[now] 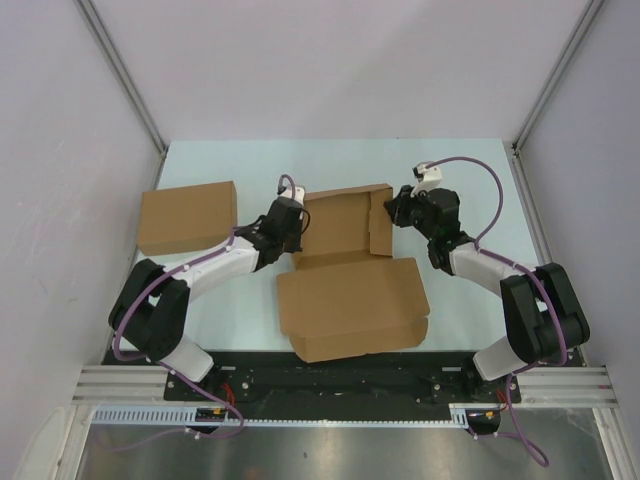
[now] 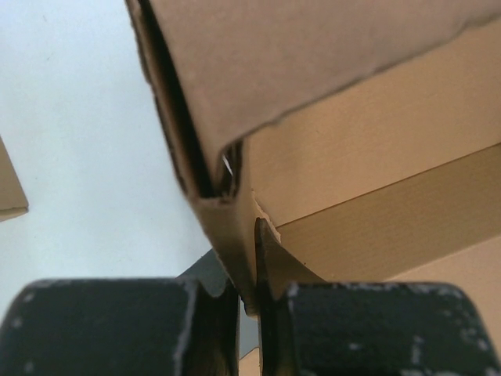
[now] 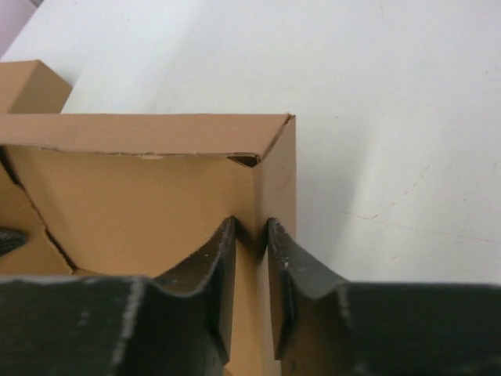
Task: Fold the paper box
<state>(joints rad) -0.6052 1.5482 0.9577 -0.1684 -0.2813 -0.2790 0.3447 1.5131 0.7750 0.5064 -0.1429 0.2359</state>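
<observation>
The paper box [image 1: 345,265] is brown die-cut cardboard in the table's middle, with raised side walls at the back and a wide lid flap [image 1: 352,307] lying flat toward me. My left gripper [image 1: 297,222] is shut on the box's left wall; in the left wrist view the jaws [image 2: 249,270] pinch that wall [image 2: 223,227]. My right gripper [image 1: 394,210] is shut on the right wall; in the right wrist view the jaws [image 3: 251,235] clamp the wall [image 3: 274,180] near its far corner.
A plain brown cardboard box [image 1: 187,217] sits at the left on the pale table [image 1: 470,180], near my left arm; a corner of it shows in the left wrist view [image 2: 9,192]. Grey walls and metal rails enclose the table.
</observation>
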